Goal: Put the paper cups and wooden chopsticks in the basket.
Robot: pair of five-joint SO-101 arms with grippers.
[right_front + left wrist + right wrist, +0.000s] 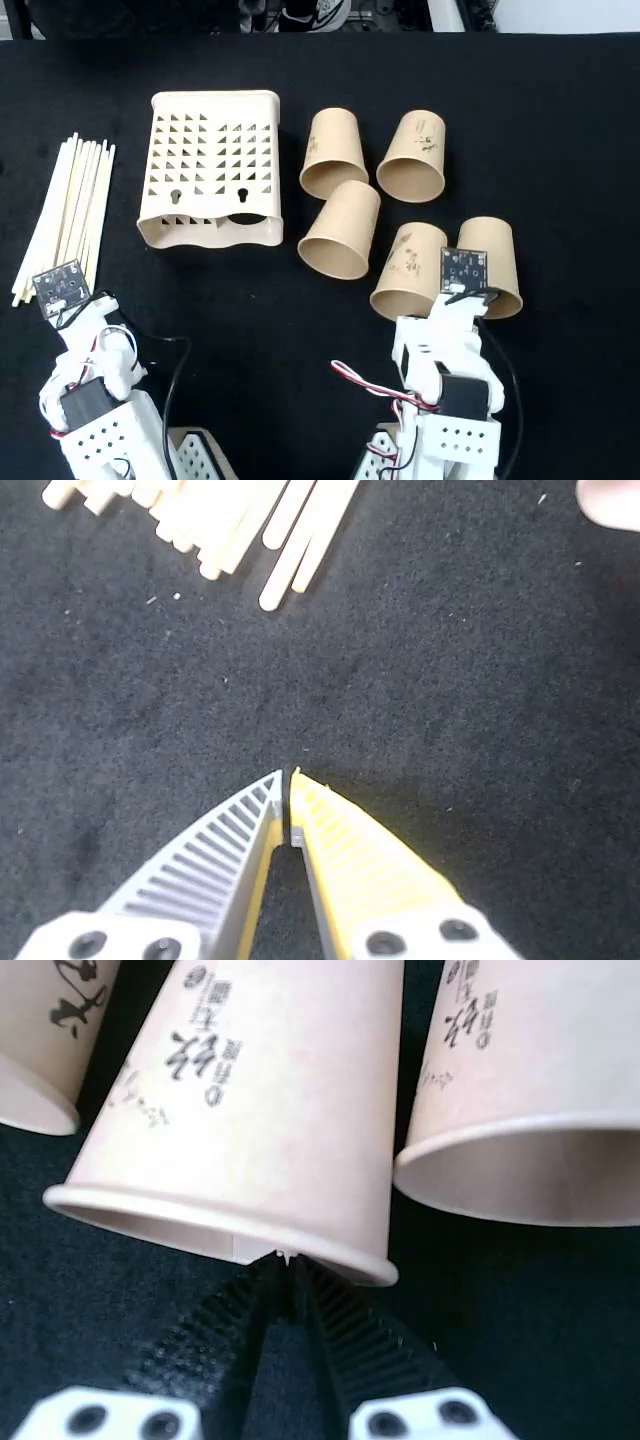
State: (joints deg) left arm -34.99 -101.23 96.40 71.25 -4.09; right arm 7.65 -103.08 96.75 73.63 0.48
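Several brown paper cups lie on their sides on the black table, among them one (333, 152) by the basket and two near ones (408, 270) (490, 262). Wooden chopsticks (70, 205) lie bundled at the far left. The cream perforated basket (210, 170) rests on its side between them. My left gripper (288, 776) is shut with nothing in it, over bare cloth a little short of the chopstick ends (230, 525). My right gripper (285, 1260) is shut, its tips right at the rim of a cup (250, 1130), with another cup (530, 1090) beside it.
A third cup (40, 1040) lies on the other side of the right gripper. A pale corner of the basket (612, 500) shows beyond the left gripper. Bare black cloth lies between the two arms and in front of the basket.
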